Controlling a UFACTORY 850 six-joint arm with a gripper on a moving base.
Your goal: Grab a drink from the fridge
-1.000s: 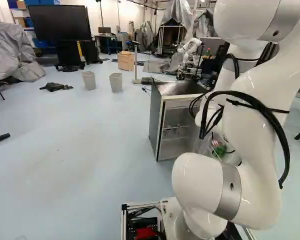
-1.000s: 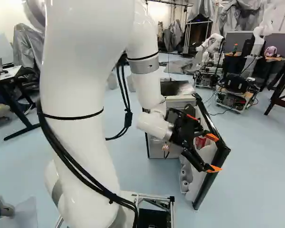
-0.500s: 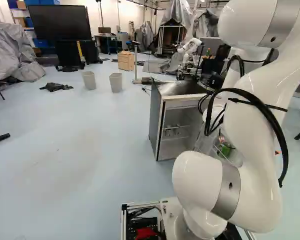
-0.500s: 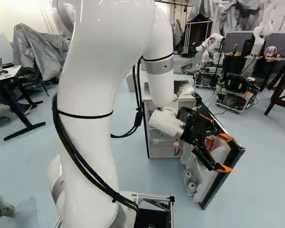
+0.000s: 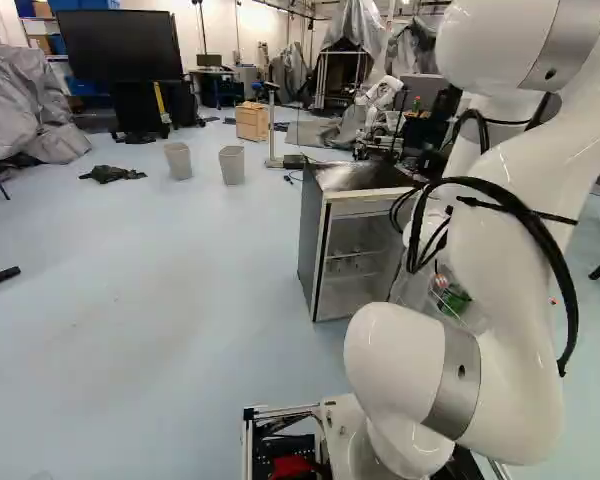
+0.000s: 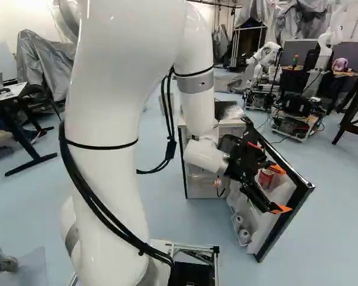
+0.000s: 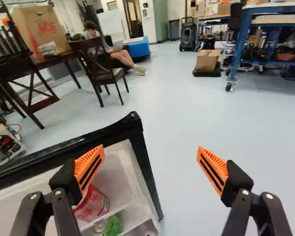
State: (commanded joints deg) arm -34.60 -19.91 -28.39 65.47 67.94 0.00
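Red can (image 7: 93, 204) sits in the rack on the inside of the open fridge door (image 7: 148, 172), near its free edge. Green item (image 7: 114, 225) right next to it; can't tell if can or bottle. Gripper (image 6: 280, 189) is open, fingers wide apart, holding nothing. Wrist view has one finger over the rack side by the red can, the other out past the door edge over floor (image 7: 255, 128). Right base view doesn't give that straddle; there the can just shows behind the fingers.

Left base view is the one with the fridge (image 5: 315, 240) side wall and the inner shelves (image 5: 348, 255), small stuff on one, too small to ID. Right base view adds pale round things (image 6: 243, 234) low in the door.

Hidden: in left base view the arm (image 5: 510, 260) covers gripper and most of the door, only bits of green and red peek past it. Right base view, arm blocks part of the fridge. Wrist view, a finger overlaps the can and the door runs out of frame.
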